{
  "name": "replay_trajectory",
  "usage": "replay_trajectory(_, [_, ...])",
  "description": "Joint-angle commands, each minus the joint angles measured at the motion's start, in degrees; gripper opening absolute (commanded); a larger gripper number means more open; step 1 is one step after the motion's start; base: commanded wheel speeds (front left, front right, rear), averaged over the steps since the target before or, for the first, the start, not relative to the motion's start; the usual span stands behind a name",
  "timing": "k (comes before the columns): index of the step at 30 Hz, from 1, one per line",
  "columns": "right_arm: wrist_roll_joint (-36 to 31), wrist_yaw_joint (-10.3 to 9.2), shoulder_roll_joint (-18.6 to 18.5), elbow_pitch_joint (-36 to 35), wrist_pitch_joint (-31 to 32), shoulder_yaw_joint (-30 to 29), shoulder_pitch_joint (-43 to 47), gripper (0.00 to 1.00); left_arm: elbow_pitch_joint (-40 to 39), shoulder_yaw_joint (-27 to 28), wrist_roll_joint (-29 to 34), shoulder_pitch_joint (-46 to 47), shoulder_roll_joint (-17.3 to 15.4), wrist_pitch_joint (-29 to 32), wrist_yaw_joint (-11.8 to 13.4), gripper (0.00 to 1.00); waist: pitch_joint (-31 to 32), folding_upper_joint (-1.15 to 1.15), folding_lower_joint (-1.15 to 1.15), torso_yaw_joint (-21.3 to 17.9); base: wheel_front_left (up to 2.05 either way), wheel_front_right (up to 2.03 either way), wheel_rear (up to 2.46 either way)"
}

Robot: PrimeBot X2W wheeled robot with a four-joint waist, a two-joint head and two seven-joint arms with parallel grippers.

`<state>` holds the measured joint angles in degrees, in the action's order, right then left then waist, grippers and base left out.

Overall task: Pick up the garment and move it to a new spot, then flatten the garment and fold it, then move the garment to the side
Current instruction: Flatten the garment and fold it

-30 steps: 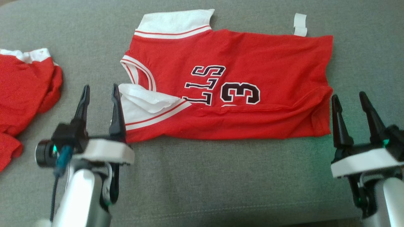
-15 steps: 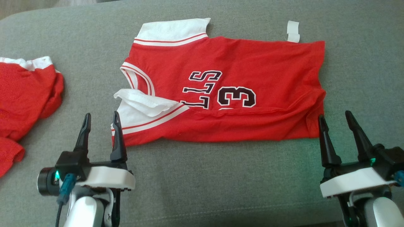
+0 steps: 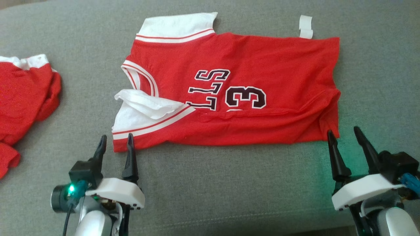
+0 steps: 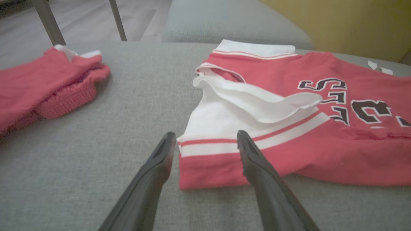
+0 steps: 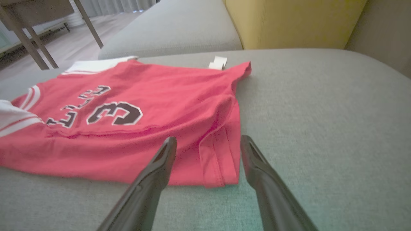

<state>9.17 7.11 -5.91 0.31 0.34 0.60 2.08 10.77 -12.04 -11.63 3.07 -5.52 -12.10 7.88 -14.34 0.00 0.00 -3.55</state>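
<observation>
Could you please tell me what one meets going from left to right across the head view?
Crumpled red garment → left gripper → red jersey → right gripper.

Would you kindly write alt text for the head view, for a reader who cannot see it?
A red jersey lies folded on a grey cushion, the open left pincer and open right pincer poised at its near corners.

My left gripper (image 3: pixel 117 136), jaws spread: the jersey (image 3: pixel 236 65) puts its near corner just ahead, between the fingers. I see bare grey cushion (image 3: pixel 229 183) behind them and to either side. A second red garment (image 3: pixel 26 88) lies well outward of the outer finger. My right gripper (image 3: pixel 342 130), jaws spread: the hem corner lies just ahead between the fingers, with open cushion outward.
</observation>
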Motion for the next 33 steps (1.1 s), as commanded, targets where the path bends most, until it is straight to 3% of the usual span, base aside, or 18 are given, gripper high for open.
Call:
replay_trajectory(1, [0.4, 0.37, -1.1, -0.3, 1.1, 0.6, -0.9, 1.00, -0.4, 1.9, -0.8, 2.0, -0.3, 0.7, -0.5, 1.00, -0.9, 0.00, 0.00, 0.1, 0.00, 0.00, 0.00])
replay_trajectory(12, [1.9, 0.37, -1.8, 4.4, 4.9, -1.0, -4.1, 1.00, 3.6, 1.6, -3.4, 5.1, 0.0, 3.9, -1.7, 1.00, -4.5, 0.00, 0.00, 0.9, 0.00, 0.00, 0.00])
replay_trajectory(21, [4.3, 0.37, -2.3, 7.9, 10.8, -1.5, -7.0, 1.00, 5.2, 0.3, -6.1, 7.3, 0.0, 7.5, -4.5, 1.00, -6.5, 0.00, 0.00, 1.1, 0.00, 0.00, 0.00])
replay_trajectory(22, [4.6, 0.37, -2.4, 8.2, 11.6, -1.3, -7.2, 0.84, 5.3, 0.1, -6.1, 7.4, -0.1, 8.1, -4.7, 0.62, -6.7, 0.00, 0.00, 1.1, 0.00, 0.00, 0.00])
replay_trajectory(23, [4.8, 0.37, -2.5, 8.5, 12.2, -1.2, -7.5, 0.53, 5.4, -0.2, -6.2, 7.5, -0.1, 8.5, -4.9, 0.33, -6.8, 0.00, 0.00, 1.1, 0.00, 0.00, 0.00])
replay_trajectory(24, [5.1, 0.37, -2.5, 8.6, 12.6, -1.2, -7.7, 0.33, 5.3, -0.3, -6.3, 7.6, -0.1, 8.7, -5.0, 0.00, -6.9, 0.00, 0.00, 1.1, 0.00, 0.00, 0.00])
replay_trajectory(25, [5.3, 0.37, -2.6, 8.7, 12.8, -1.2, -7.8, 0.00, 5.2, -0.4, -6.4, 7.7, -0.2, 8.8, -5.0, 0.00, -7.0, 0.00, 0.00, 1.2, 0.00, 0.00, 0.00])
replay_trajectory(33, [6.7, 0.37, -2.4, 8.1, 12.7, -1.4, -7.4, 0.00, 2.1, 0.9, -6.3, 7.8, -1.0, 5.7, -3.9, 0.00, -6.8, 0.00, 0.00, 1.6, 0.00, 0.00, 0.00])
